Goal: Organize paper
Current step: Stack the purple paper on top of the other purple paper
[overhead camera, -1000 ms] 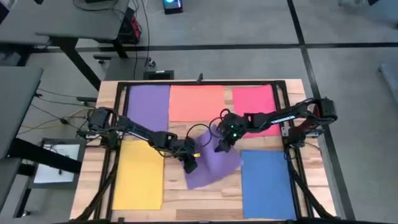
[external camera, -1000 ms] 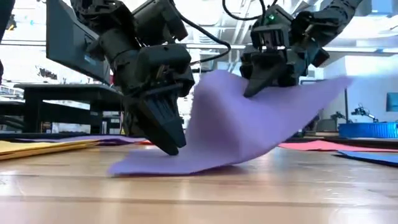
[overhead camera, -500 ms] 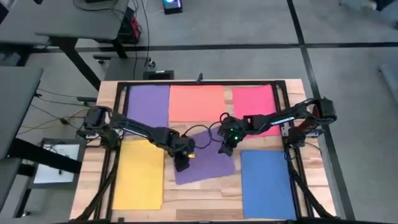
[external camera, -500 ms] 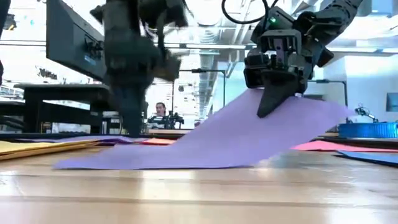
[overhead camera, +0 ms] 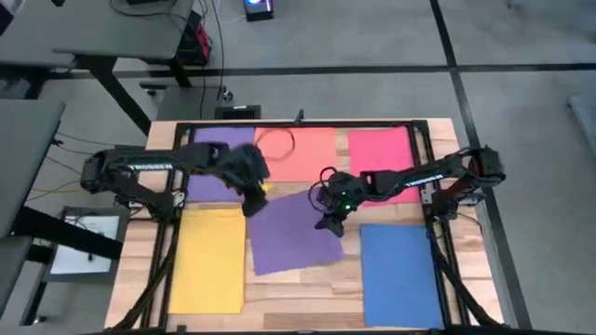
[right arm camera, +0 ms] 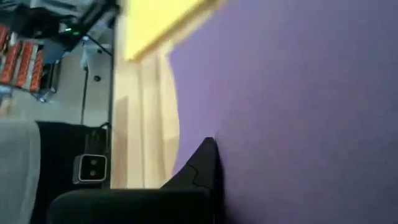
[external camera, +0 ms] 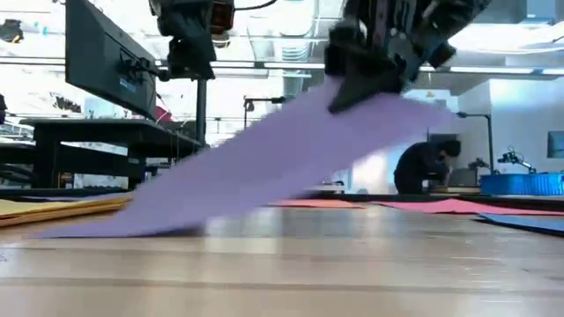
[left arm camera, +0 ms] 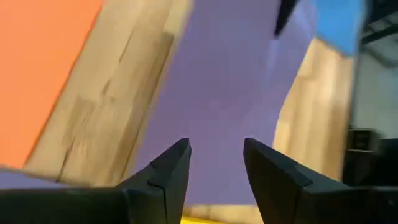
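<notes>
Hovering above the table's (overhead camera: 307,279) back-left area with nothing between its parted fingers, the left gripper (overhead camera: 253,199) hangs clear of the loose purple sheet (overhead camera: 293,233). At centre, the right gripper (overhead camera: 328,220) pinches that sheet's right edge, lifting it while the left end rests on the wood. A blue tub in the background and TROSSEN lettering on the arms show.

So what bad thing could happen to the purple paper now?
The right gripper alone holds the loose purple sheet by one edge, lifted at a slant with its far end dragging on the table. It could crease or slip out of the jaws. It also lies crooked between the yellow sheet and blue sheet, so it might land on top of one. The left gripper hangs open close by and might snag it.
</notes>
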